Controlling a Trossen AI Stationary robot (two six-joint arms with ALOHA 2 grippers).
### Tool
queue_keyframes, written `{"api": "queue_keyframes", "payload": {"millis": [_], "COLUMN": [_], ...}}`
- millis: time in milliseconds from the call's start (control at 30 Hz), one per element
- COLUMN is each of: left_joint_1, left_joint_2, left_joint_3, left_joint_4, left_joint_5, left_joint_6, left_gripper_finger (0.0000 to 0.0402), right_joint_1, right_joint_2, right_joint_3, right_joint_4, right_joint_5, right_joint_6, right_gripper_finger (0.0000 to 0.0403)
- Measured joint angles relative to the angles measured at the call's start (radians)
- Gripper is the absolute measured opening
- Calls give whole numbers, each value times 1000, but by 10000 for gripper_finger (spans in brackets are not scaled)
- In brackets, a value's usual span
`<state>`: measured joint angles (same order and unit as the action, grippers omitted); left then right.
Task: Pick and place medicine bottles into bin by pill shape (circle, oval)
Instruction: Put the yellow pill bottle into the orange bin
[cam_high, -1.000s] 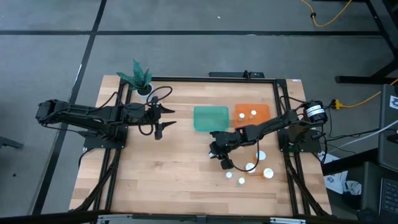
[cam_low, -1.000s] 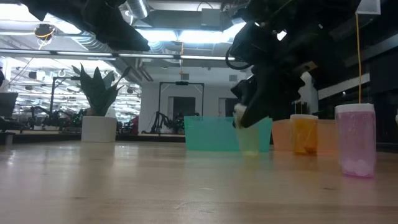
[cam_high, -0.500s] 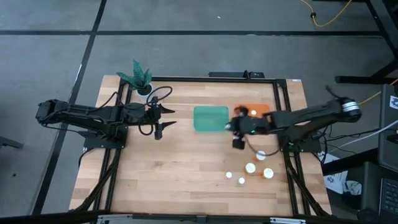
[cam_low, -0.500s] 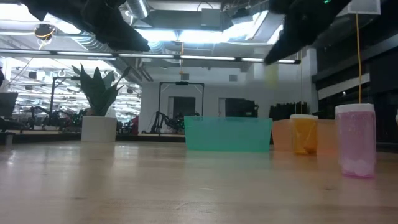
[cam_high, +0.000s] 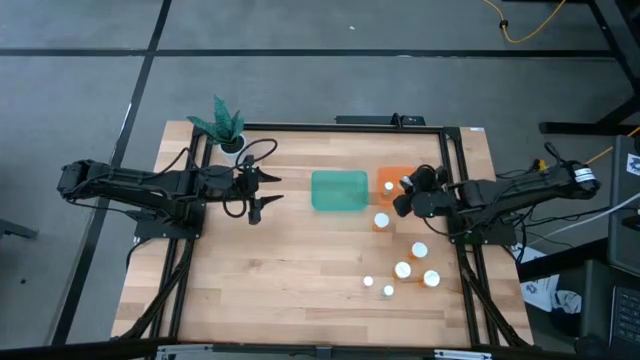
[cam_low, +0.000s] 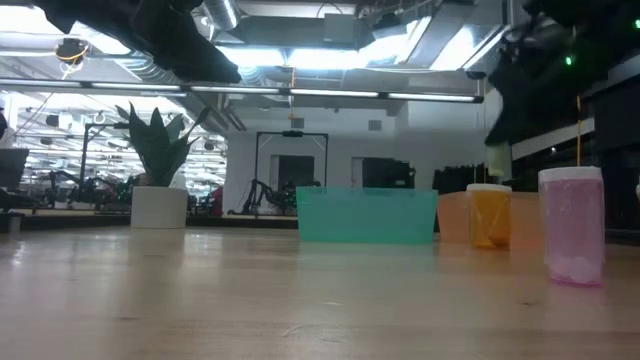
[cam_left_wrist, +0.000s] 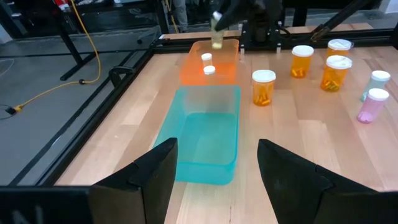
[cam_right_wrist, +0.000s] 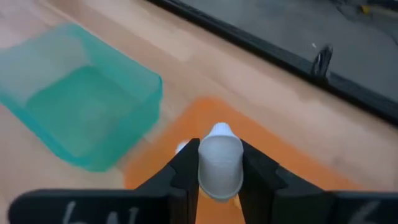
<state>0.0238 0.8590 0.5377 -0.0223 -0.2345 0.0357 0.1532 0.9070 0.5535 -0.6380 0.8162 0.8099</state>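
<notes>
My right gripper (cam_high: 404, 190) is shut on a small pale translucent bottle (cam_right_wrist: 218, 163) above the orange bin (cam_high: 420, 176). The bottle also shows in the left wrist view (cam_left_wrist: 216, 40) and the low view (cam_low: 497, 160). Two white-capped bottles (cam_left_wrist: 208, 63) lie in the orange bin. The teal bin (cam_high: 339, 190) stands to its left. Several bottles with white caps (cam_high: 402, 269) stand on their bases on the table, one of them (cam_high: 381, 221) just in front of the orange bin. My left gripper (cam_high: 266, 190) is open and empty, left of the teal bin. My right gripper pinches the bottle's body (cam_right_wrist: 218, 177) between its two fingers (cam_right_wrist: 184, 171), one on each side. The gripper reaches in from the table's right side. The bottle is lifted clear, roughly upright, over the orange bin.
A white pot with a green plant (cam_high: 230, 138) stands at the far left corner. Dark frame rails (cam_high: 455, 180) run along the table's edges. Bare wood lies in front of the teal bin and across the near left.
My right gripper has lifted the pale bottle off the table near the other bottles. It has carried it up and toward the far right, to above the orange bin. It stays shut on the bottle, which now hangs clear of the table.
</notes>
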Motion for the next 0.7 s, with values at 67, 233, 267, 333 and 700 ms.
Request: {"api": "queue_keyframes", "payload": {"millis": [67,233,267,333,700], "left_joint_1": [0,0,0,0,0], "left_joint_2": [0,0,0,0,0], "left_joint_3": [0,0,0,0,0], "left_joint_4": [0,0,0,0,0], "left_joint_5": [0,0,0,0,0], "left_joint_6": [0,0,0,0,0], "left_gripper_finger": [214,214,214,214,214], "right_joint_1": [0,-4,-9,-21,-99], "right_joint_2": [2,2,2,3,99], "right_joint_3": [-41,-117,-128,-151,-182], "right_joint_4": [23,116,136,170,259], "right_joint_5": [0,3,2,3,-60], "right_joint_6": [47,109,118,126,95], "right_gripper_finger": [83,84,84,84,84]}}
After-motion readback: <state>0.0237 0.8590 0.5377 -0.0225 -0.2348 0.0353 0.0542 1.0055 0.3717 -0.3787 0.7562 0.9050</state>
